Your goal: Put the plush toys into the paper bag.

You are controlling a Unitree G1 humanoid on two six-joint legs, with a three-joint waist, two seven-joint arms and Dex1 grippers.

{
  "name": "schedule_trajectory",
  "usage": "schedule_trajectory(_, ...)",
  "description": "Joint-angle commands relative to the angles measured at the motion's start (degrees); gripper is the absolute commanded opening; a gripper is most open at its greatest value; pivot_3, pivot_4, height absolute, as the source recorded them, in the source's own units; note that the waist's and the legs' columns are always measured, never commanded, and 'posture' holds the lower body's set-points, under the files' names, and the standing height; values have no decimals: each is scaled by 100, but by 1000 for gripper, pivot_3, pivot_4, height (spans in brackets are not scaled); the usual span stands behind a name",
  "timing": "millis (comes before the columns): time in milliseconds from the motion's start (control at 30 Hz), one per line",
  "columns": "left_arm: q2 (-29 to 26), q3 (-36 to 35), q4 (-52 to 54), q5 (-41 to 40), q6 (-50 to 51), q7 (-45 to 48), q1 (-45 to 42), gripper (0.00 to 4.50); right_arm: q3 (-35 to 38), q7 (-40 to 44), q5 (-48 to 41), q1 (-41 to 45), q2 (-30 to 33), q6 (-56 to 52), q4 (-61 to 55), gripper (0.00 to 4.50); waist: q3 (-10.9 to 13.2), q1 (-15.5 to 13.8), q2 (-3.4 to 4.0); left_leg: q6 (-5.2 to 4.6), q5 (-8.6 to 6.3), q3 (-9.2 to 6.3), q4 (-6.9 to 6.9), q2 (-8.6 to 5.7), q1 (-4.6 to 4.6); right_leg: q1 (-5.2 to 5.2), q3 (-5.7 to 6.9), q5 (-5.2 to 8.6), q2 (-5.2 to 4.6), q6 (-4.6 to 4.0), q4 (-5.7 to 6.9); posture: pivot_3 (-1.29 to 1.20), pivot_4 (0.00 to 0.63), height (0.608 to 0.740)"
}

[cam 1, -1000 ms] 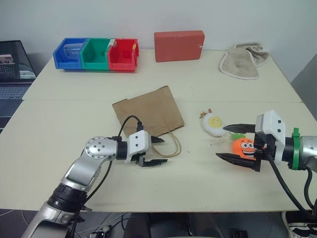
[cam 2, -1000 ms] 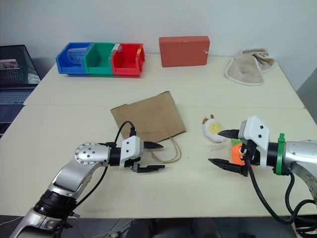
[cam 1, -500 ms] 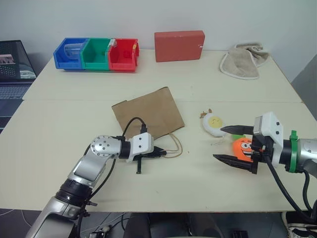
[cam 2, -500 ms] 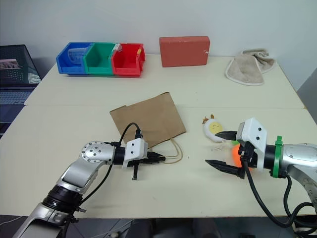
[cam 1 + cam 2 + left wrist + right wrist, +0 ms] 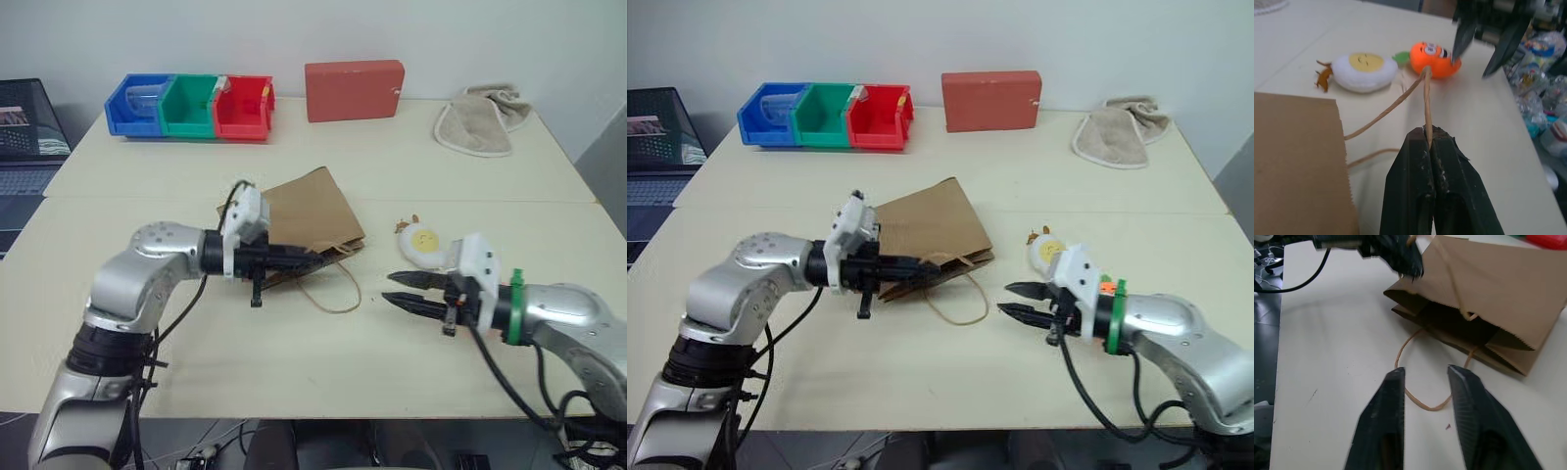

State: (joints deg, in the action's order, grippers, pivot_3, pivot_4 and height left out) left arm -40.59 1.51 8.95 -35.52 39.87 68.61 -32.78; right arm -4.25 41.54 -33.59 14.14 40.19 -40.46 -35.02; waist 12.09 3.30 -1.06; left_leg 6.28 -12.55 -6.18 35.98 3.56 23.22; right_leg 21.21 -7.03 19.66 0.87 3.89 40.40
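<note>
The brown paper bag (image 5: 306,208) lies on the table with its mouth pulled partly open. My left gripper (image 5: 318,260) is shut on the bag's upper handle (image 5: 1424,98) and holds it above the table. The lower handle loop (image 5: 339,295) rests flat on the table. My right gripper (image 5: 391,288) hovers just right of that loop, its fingers (image 5: 1390,396) a small gap apart with nothing between them. The white egg toy (image 5: 423,242) lies behind the right gripper. The orange carrot toy (image 5: 1434,56) lies beside the egg, mostly hidden by my right wrist in the eye views.
At the back of the table stand a red box (image 5: 354,90), a row of blue, green and red bins (image 5: 191,106) and a beige folded cloth (image 5: 480,122). A laptop (image 5: 27,137) sits off the table's left end.
My left gripper shut on the bag's upper handle and rose, pulling the mouth open. My right gripper left the carrot, moved left toward the lower loop, and its fingers narrowed.
</note>
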Motion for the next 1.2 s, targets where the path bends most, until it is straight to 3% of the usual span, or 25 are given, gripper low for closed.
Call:
schedule_trajectory(33, 96, -243, 132, -408, 386, -205, -199, 0, -762, -169, 819, 445, -434, 577, 553, 42, 0, 1, 0, 0, 0, 1, 0, -1, 0, 3, -1, 0, -1, 0, 0, 0, 150, 740)
schedule_trajectory(200, 110, -306, 175, -592, 661, -368, -316, 0, -1309, -528, 1569, 871, -1252, 1129, 1371, 42, 0, -4, -1, 1, 0, -10, -4, 1, 11, 16, 10, -1, 0, -2, 12, 0, 150, 740)
schedule_trajectory(500, 143, -330, 249, -683, 818, -522, -422, 0, -1603, -889, 2367, 1142, -2340, 1884, 2431, 42, 0, -3, -1, 2, 1, -16, -2, -2, 18, 31, 15, 0, -1, -4, 39, 0, 150, 740)
schedule_trajectory(700, 228, -491, 169, -958, 1061, -721, -662, 0, -1669, -1436, 3041, 1369, -3121, 2827, 3917, 42, 0, 0, 0, 3, 1, -17, 0, -1, 15, 31, 17, -1, 0, -4, 47, 0, 150, 740)
schedule_trajectory(967, 83, -682, 49, -1040, 1107, -866, -910, 0, -1571, -1791, 3388, 1495, -3552, 2955, 4728, 42, 1, 1, 0, 3, 1, -18, -3, -1, 16, 34, 18, -1, -1, -5, 48, 0, 150, 740)
schedule_trajectory(1200, -156, -907, -516, -615, 435, -973, -1888, 0, -1358, -1889, 3371, 1531, -3732, 2610, 4883, 42, 0, 1, -1, 5, 2, -19, 0, -1, 13, 31, 18, -1, 0, -5, 51, 0, 150, 740)
